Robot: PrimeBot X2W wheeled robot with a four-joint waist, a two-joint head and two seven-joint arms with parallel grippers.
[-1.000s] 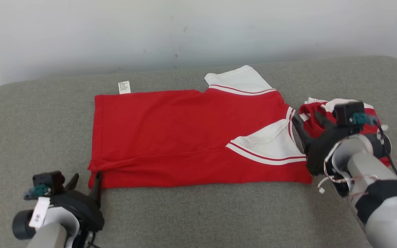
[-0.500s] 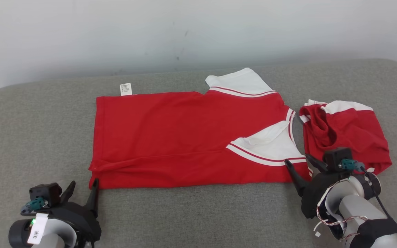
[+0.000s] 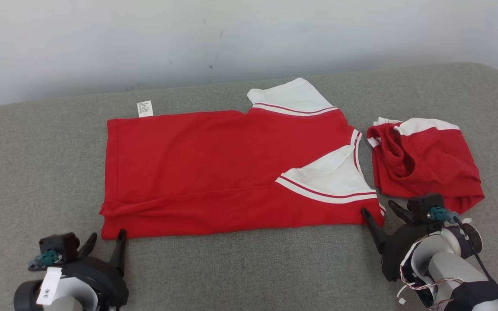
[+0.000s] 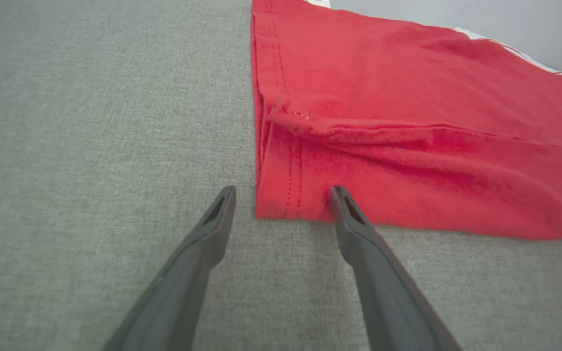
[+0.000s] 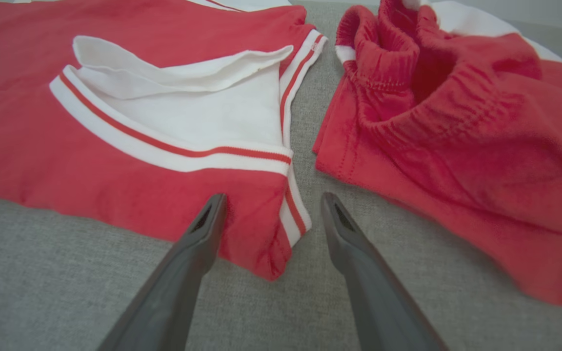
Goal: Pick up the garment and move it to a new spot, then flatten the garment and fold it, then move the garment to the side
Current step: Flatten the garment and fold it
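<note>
Your grey fabric-covered bench (image 3: 240,272) carries two pieces of clothing. You see the red garment (image 3: 188,164) lying flat across its middle. Its white sleeves (image 3: 335,172), trimmed in red, are toward the right, and a white label (image 3: 145,109) sticks out at its far left corner. Just beside its right edge, across a narrow strip of bare grey, a second red-and-white piece (image 3: 435,168) lies rumpled.

care label (image 3: 145,109), print too small to read; shirt (image 4: 408,146), cut off at left wrist view's right edge
</note>
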